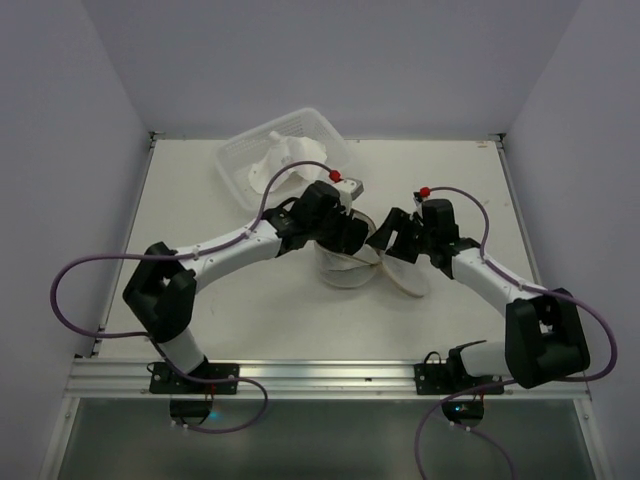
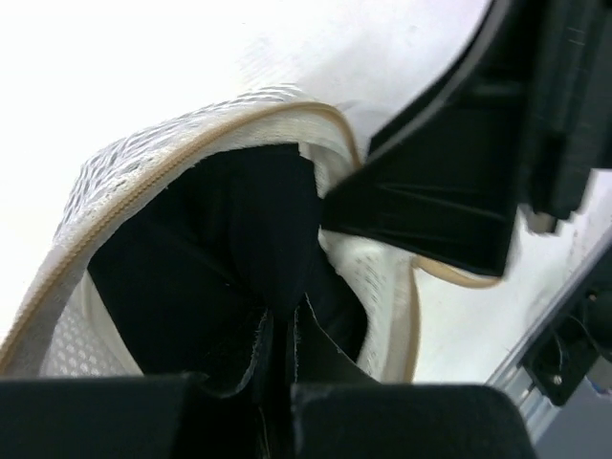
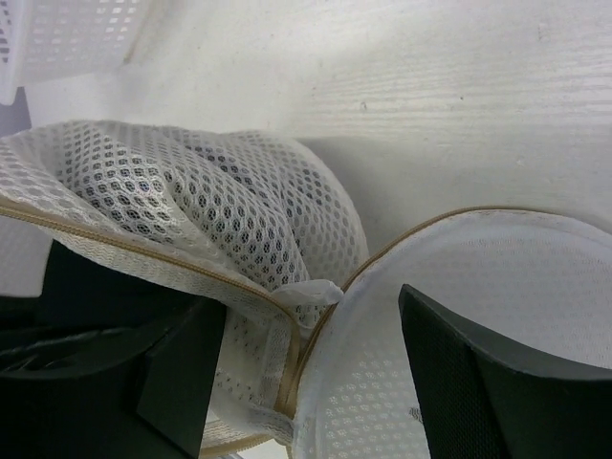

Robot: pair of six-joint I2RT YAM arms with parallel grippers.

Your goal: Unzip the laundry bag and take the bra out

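Since the bra [image 2: 220, 258] is a limp, light piece of black fabric, it should come away with little force. It will stretch and drape rather than lift as one piece, though, and a thin strap could catch on the zip teeth. It lies inside the laundry bag [image 1: 345, 270], which sits mid-table between the two arms, nearer than the white basket [image 1: 285, 160] at the far side of the table [image 1: 190, 200]. The bag's tan-trimmed mouth [image 2: 182, 158] gapes wide, so the unzipping looks done. The left jaws reach into that mouth and are clenched on a fold of the bra, with the cloth drawn into a peak at the pinch. The right jaws stand released and well apart, straddling the mesh at the seam where the round flap [image 3: 497, 277] meets the body. The mesh is soft and light too, so the bag will likely ride up with the garment unless it is pinned. The stiffer trimmed rim, not the open mesh, is the better hold.
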